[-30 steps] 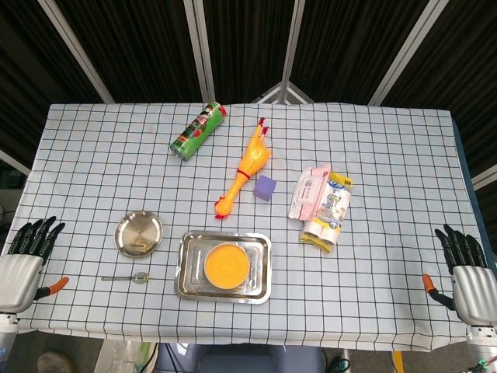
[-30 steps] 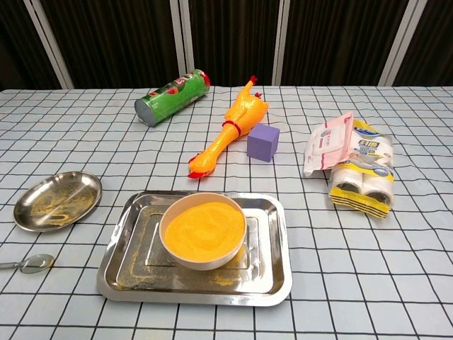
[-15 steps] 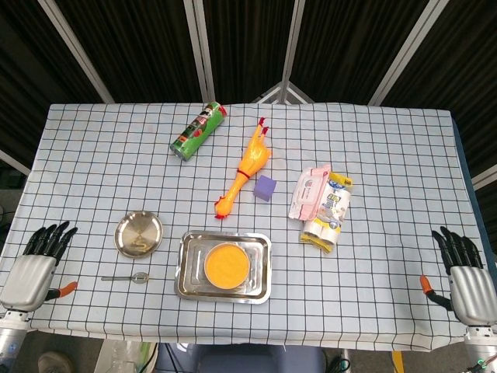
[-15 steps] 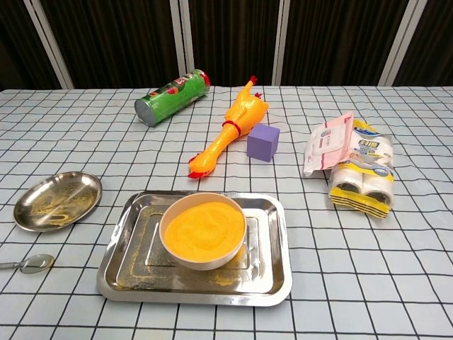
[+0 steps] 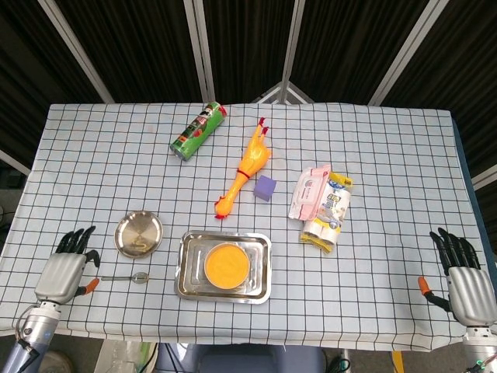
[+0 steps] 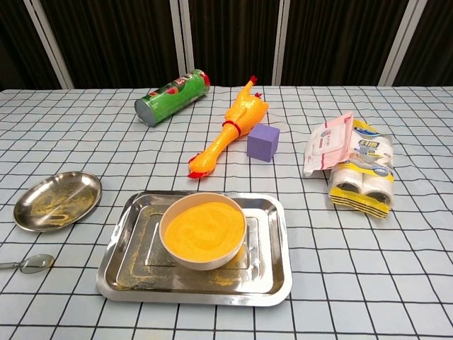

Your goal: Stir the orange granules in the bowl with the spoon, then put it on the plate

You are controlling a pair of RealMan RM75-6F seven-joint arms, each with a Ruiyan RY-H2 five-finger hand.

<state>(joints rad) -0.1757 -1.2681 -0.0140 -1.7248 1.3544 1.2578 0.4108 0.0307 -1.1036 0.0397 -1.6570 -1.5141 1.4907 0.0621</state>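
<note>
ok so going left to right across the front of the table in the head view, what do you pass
left hand → small metal spoon → rectangular steel tray holding the white bowl of orange granules → right hand. The round steel plate sits just behind the spoon, so its place in the order is unclear.

White cloth point(image 5: 388, 155) with black grid. Orange granules point(image 6: 204, 228), silver tray point(image 6: 272, 273), silver plate point(image 6: 56, 200), green can point(image 6: 172, 96), orange-yellow chicken point(image 6: 230, 127), purple cube point(image 6: 262, 142), pink-white wipes point(image 6: 328, 142).
</note>
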